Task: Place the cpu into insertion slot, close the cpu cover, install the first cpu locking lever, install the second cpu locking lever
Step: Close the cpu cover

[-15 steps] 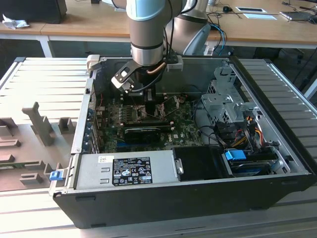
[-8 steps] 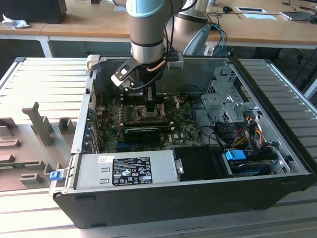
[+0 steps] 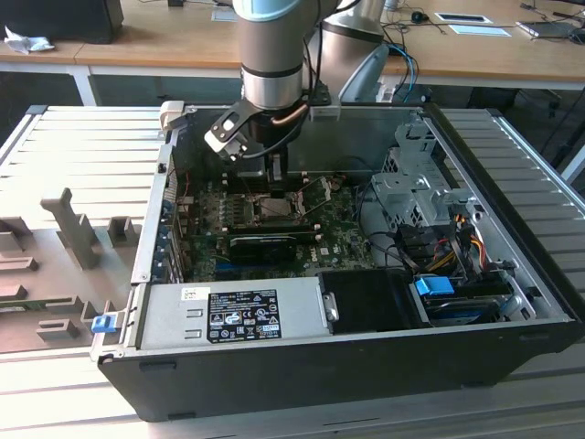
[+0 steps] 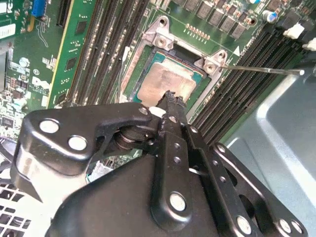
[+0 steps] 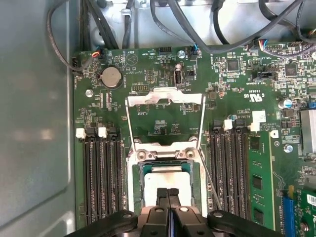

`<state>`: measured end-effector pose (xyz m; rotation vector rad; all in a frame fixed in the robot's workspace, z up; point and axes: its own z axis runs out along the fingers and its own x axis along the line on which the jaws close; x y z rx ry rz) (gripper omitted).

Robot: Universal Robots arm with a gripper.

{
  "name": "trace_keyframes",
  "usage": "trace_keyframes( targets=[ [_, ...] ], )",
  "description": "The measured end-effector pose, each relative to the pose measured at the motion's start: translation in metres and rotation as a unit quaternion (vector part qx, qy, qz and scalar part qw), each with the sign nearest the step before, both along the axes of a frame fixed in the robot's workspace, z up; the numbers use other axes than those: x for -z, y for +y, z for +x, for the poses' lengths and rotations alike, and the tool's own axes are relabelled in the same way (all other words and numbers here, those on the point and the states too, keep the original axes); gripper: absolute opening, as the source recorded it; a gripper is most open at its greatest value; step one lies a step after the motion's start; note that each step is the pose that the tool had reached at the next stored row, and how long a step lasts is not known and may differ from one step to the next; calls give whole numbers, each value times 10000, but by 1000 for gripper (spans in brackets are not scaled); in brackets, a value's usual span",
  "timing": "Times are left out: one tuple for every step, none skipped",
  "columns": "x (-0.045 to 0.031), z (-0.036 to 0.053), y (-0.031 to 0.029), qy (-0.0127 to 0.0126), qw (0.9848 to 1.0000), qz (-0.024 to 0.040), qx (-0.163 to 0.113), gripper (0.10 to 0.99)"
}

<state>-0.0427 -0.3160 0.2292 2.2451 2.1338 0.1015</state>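
open case [image 3: 347, 366] walls ring board [image 5: 163, 74]; memory rows [image 5: 101, 182] crowd slot [image 5: 132, 168] on both sides. arm [image 3: 271, 55] drops steeply inside. cover [image 5: 165, 96] flipped back off slot. cpu [image 5: 165, 178] lies in slot. gripper [image 5: 168, 193] clenched, empty, tips at cpu face.

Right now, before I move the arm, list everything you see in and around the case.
computer case: one, black, open, on the grey slatted table
motherboard: one, green, inside the case
cpu: one, silvery, lying in the insertion slot
cpu cover: one, silver, standing open beyond the slot
memory slots: several, black, either side of the slot
memory module: one, green, beside the slot
power supply box: one, grey, along the case's near wall in the exterior view
gripper: one, black, shut, tips at the cpu
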Motion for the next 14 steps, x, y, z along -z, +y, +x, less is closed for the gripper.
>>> trace_keyframes(
  targets=[
    [-1, 19, -2, 7, 10000, 0, 0, 106],
    [-1, 21, -4, 7, 10000, 0, 1, 106],
    [-1, 24, -8, 8, 10000, 0, 1, 106],
    [-1, 28, -13, 8, 10000, 5, 1, 106],
    [-1, 28, -13, 8, 10000, 6, 1, 106],
    [-1, 28, -12, 7, 10000, 7, 2, 106],
    [-4, 27, -13, 8, 10000, 7, 1, 106],
    [-8, 27, -13, 8, 10000, 6, 1, 106],
    [-13, 27, -13, 8, 10000, 6, 1, 106],
    [-19, 28, -13, 8, 10000, 6, 1, 106],
    [-32, 27, -13, 8, 10000, 6, 1, 106],
    [-57, 28, -12, 7, 10000, 7, 1, 106],
    [-91, 28, -12, 7, 10000, 7, 1, 106],
    [-108, 28, -12, 7, 10000, 7, 1, 106]
  ],
)
